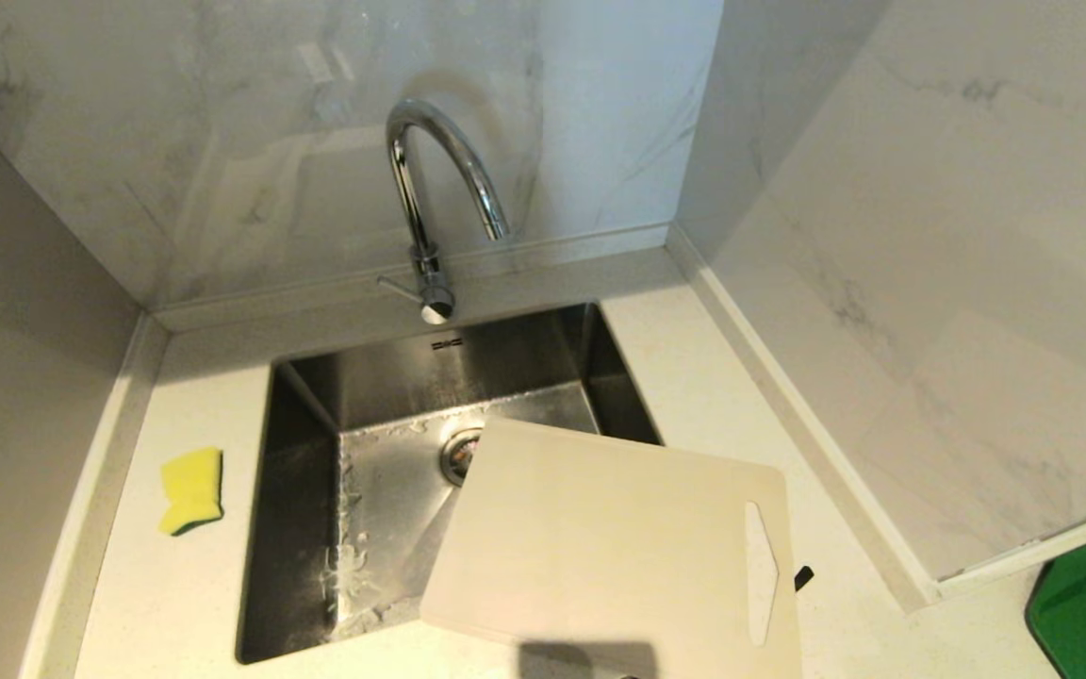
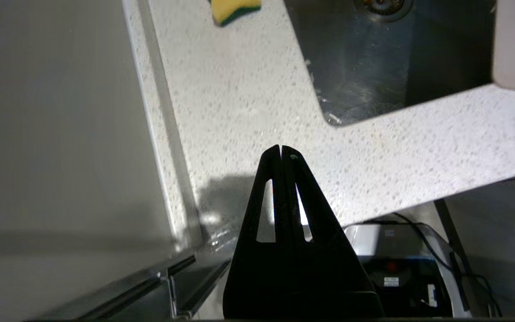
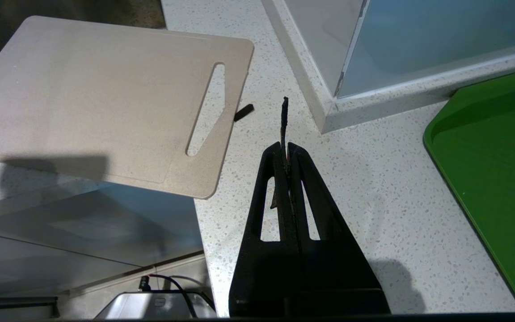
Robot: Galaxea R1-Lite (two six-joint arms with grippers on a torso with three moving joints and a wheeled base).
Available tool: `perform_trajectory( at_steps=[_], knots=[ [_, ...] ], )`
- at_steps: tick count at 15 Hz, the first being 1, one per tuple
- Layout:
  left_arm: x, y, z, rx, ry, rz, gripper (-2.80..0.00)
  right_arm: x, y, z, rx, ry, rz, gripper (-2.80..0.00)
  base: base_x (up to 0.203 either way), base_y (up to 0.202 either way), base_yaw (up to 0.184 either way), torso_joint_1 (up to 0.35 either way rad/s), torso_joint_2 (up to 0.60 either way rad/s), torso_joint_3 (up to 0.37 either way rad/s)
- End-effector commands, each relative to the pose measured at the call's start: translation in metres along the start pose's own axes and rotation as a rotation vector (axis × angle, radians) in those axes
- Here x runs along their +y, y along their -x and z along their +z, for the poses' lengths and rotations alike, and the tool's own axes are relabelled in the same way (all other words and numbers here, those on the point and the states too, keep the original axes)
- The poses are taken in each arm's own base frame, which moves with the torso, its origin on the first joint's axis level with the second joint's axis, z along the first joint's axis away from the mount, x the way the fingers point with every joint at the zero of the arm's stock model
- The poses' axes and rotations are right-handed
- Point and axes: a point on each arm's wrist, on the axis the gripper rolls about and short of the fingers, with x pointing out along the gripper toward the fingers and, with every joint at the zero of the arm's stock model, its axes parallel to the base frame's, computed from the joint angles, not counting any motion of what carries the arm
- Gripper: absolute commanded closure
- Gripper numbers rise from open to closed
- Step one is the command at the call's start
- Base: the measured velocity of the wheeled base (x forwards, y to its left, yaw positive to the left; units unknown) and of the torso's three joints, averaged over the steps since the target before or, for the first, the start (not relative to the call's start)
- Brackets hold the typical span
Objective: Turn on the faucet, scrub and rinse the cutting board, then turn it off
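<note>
Left gripper point(image 2: 280, 152) pinched together, empty, over the counter edge; faucet point(image 1: 433, 212) well ahead past the sink point(image 1: 298, 528). Board point(image 1: 600, 538) half over the sink, near the closed right gripper point(image 3: 286, 147). Likely next: nudge the lever gently sideways.

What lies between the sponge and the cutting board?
Head view: bare countertop, then the open sink basin, between sponge and cutting board.

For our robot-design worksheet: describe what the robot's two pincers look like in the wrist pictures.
Both are matte black. The left pincer has two flat tapering fingers with long triangular cut-outs, forming a pointed wedge. The right pincer has the same shape, with a thin dark strip sticking out past its tip. No markings or cables show on them.
</note>
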Motion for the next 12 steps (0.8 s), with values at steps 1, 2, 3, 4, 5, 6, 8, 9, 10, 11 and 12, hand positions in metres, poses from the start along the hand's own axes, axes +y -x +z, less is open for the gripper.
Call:
perform_trajectory(
  at_steps=[1, 2, 3, 4, 5, 6, 8, 9, 10, 11, 12],
  knots=[
    [0.0, 0.006, -0.006, -0.042, -0.001, 0.017, 0.0, 0.0, 0.0, 0.0, 0.001, 0.0, 0.0, 0.0, 0.0, 0.0, 0.0, 0.0, 0.0, 0.0],
    [0.0, 0.008, -0.008, -0.057, -0.004, 0.024, 0.0, 0.0, 0.0, 0.0, 0.001, 0.0, 0.0, 0.0, 0.0, 0.0, 0.0, 0.0, 0.0, 0.0],
    [-0.001, 0.01, -0.012, -0.065, -0.006, 0.031, 0.0, 0.0, 0.0, 0.0, 0.001, 0.0, 0.0, 0.0, 0.0, 0.0, 0.0, 0.0, 0.0, 0.0],
    [-0.001, 0.011, -0.014, -0.066, -0.004, 0.037, 0.0, 0.0, 0.0, 0.0, 0.001, 0.0, 0.0, 0.0, 0.0, 0.0, 0.0, 0.0, 0.0, 0.0],
    [-0.001, 0.013, -0.015, -0.08, -0.004, 0.029, 0.0, 0.0, 0.0, 0.0, 0.001, 0.0, 0.0, 0.0, 0.0, 0.0, 0.0, 0.0, 0.0, 0.0],
    [-0.001, 0.015, -0.016, -0.101, -0.007, 0.017, 0.0, 0.0, 0.0, 0.0, 0.001, 0.0, 0.0, 0.0, 0.0, 0.0, 0.0, 0.0, 0.0, 0.0],
    [-0.001, 0.021, -0.018, -0.154, -0.012, 0.003, 0.0, 0.0, 0.0, 0.0, 0.001, 0.0, 0.0, 0.0, 0.0, 0.0, 0.0, 0.0, 0.0, 0.0],
    [-0.001, 0.024, -0.02, -0.184, -0.014, 0.002, 0.0, 0.0, 0.0, 0.0, 0.001, 0.0, 0.0, 0.0, 0.0, 0.0, 0.0, 0.0, 0.0, 0.0],
    [-0.001, 0.026, -0.021, -0.215, -0.014, 0.002, 0.0, 0.0, 0.0, 0.0, 0.001, 0.0, 0.0, 0.0, 0.0, 0.0, 0.0, 0.0, 0.0, 0.0],
    [-0.001, 0.028, -0.022, -0.246, -0.015, 0.002, 0.0, 0.0, 0.0, 0.0, 0.001, 0.0, 0.0, 0.0, 0.0, 0.0, 0.0, 0.0, 0.0, 0.0],
    [-0.001, 0.029, -0.023, -0.263, -0.015, 0.001, 0.0, 0.0, 0.0, 0.0, 0.001, 0.0, 0.0, 0.0, 0.0, 0.0, 0.0, 0.0, 0.0, 0.0]
  ],
)
